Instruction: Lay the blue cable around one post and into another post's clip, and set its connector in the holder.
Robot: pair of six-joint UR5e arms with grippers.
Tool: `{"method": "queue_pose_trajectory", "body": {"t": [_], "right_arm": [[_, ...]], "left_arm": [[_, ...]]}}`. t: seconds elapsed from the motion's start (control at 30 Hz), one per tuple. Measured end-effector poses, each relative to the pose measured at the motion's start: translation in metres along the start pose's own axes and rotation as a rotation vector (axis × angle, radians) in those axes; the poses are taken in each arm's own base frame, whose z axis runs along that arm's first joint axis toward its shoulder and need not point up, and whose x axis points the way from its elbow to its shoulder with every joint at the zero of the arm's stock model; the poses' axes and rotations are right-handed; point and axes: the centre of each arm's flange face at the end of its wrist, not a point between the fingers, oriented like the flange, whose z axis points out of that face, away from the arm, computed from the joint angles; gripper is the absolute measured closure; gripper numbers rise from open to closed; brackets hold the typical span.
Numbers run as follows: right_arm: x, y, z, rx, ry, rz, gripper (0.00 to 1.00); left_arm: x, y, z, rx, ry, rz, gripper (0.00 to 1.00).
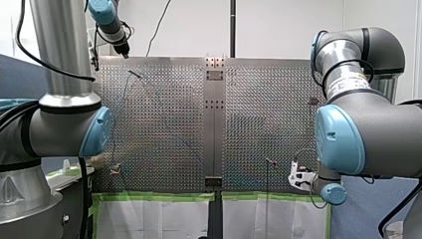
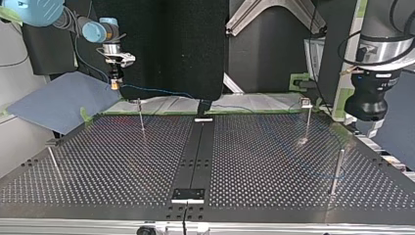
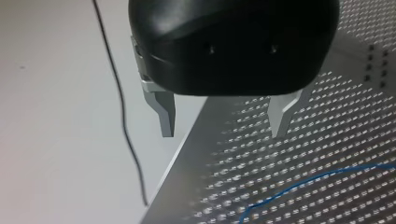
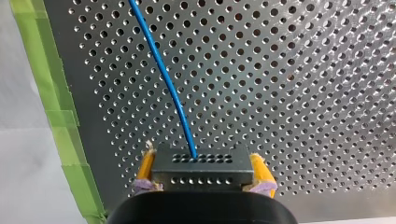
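My right tool (image 4: 201, 162) is clamped on the dark rectangular connector block (image 4: 203, 173), with its yellow pads (image 4: 146, 167) pressing on both ends. It holds the block above the silver perforated metal tabletop (image 4: 303, 93), close to the green tape (image 4: 51, 98) along that tabletop's edge. The thin blue cable (image 4: 163, 74) leaves the block's top face and runs out across the tabletop. My left tool (image 3: 223, 122), black with bare metal fingers (image 3: 165, 114), is spread wide and holds nothing. It hangs over another edge of the tabletop, and a stretch of the cable lies on the tabletop nearby.

Grey arms (image 1: 64, 59), blue joint caps (image 1: 341, 139), black cables (image 1: 22, 45); right pincer (image 4: 201, 163) pads yellow
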Motion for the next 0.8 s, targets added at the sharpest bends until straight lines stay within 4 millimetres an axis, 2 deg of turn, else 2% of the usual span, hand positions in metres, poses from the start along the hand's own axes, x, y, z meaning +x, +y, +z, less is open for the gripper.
{"method": "queue_pose_trajectory", "body": {"t": [0.33, 0.8], "right_arm": [[0.000, 0.000, 0.000, 0.001, 0.000, 0.000, 1.00], [0.001, -0.001, 0.002, 0.004, 0.002, -0.001, 1.00]], "left_arm": [[0.013, 0.000, 0.000, 0.011, 0.105, -0.012, 0.00], [0.011, -0.001, 0.006, 0.026, 0.097, -0.034, 0.00]]}}
